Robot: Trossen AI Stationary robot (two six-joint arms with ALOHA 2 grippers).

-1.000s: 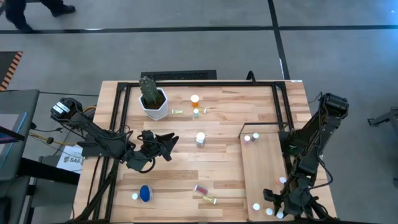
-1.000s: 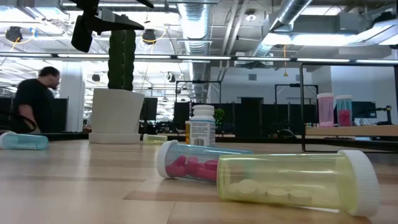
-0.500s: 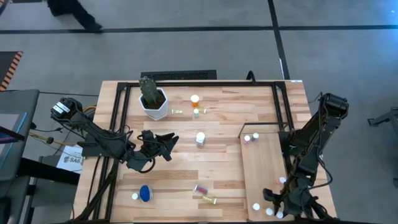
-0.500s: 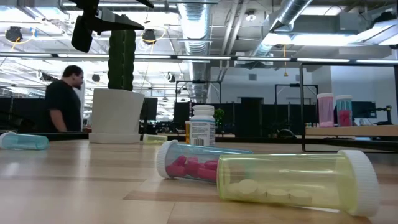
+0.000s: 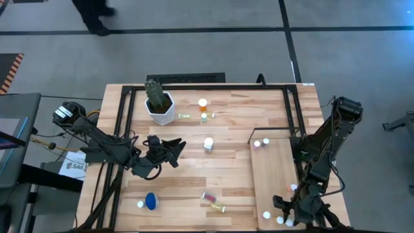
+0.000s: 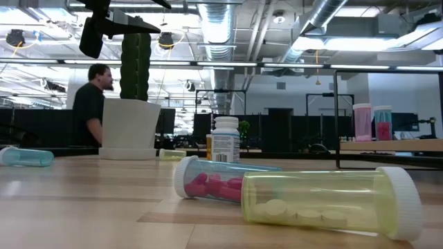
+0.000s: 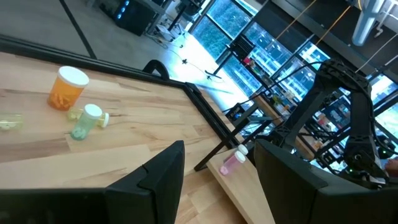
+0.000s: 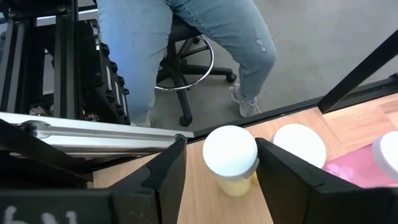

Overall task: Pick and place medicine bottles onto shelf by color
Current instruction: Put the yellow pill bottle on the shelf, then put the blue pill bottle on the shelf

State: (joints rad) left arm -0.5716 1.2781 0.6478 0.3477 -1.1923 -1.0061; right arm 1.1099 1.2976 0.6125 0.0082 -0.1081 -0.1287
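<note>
Both grippers parted, the right one lower

An open-plan robotics lab or industrial office: exposed silver ventilation ducts and strip lights run across the bare ceiling, dark computer monitors line far desks, and the floor is grey concrete with black tape lines. A planked wooden table in a black metal frame stands in the middle.

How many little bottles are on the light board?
6: two medicine bottles at the shelf's far end, one midway beside the right arm, three at its near end. The arm may hide more.
</note>
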